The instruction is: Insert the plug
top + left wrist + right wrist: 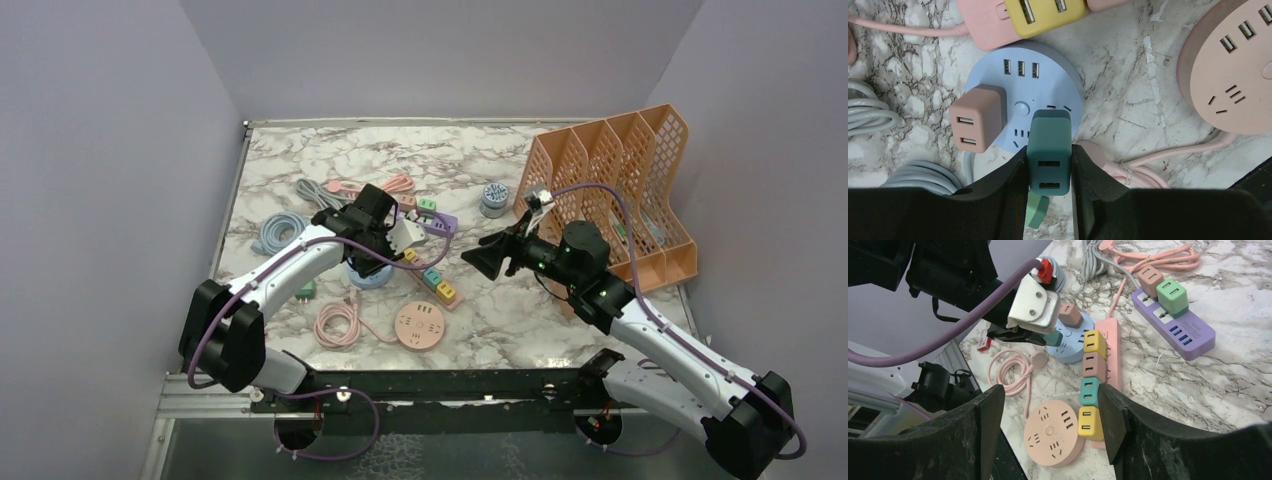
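Black fingers [1013,180] of my left gripper [1049,157] fill the bottom of the wrist view. They are clamped on the flat sides of the dark green plug [1049,145], so its USB face looks up at the camera and its prongs, hidden underneath, point down. Gripping it by the sides leaves the prong end free and lets me press straight down.

The plug sits over the near edge of the round blue socket hub [1058,75], right on a group of slots, with more slots showing to either side. I cannot tell whether the prongs are in yet.

A brown adapter [977,124] sits on the hub just beside it on the left, close to the green plug but apart from it, so I have little room to drift that way.

My right gripper [1050,405] hangs with jaws apart and empty, well off to the right above the marble table [560,310], out of the way. The hub lies flat, and I judge it needs no bracing unless it slides. What the job calls for next is a straight downward push.
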You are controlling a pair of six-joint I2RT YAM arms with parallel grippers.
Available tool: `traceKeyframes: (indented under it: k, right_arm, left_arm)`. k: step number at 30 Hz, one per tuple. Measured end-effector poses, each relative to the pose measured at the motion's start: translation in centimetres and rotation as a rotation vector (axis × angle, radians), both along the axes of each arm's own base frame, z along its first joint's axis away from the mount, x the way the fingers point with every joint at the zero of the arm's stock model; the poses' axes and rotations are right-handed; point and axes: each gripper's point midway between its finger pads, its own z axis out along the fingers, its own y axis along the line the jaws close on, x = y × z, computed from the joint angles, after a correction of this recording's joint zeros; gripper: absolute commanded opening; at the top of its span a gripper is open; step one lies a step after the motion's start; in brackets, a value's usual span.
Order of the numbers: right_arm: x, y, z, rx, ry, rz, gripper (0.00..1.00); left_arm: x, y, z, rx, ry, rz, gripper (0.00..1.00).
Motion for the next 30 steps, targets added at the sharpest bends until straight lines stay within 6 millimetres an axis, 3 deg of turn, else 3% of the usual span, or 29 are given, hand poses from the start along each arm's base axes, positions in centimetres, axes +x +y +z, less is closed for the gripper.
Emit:
traceKeyframes:
  k: [7, 20, 30]
  right_arm:
    - [0.0, 0.0, -0.1, 0.005, 0.01, -0.001, 0.67]
    - [-0.1, 0.0, -0.2, 0.005, 0.01, -0.001, 0.67]
    - [-0.3, -0.2, -0.1, 0.009, 0.004, -0.001, 0.67]
  left_arm:
    - [0.7, -0.6, -0.3, 0.005, 0.019, -0.01, 0.0]
    - [0.6, 0.3, -1.3, 0.003, 0.061, 0.01, 0.0]
    - [0.6, 0.0, -2.3, -0.01, 0.095, -0.013, 0.0]
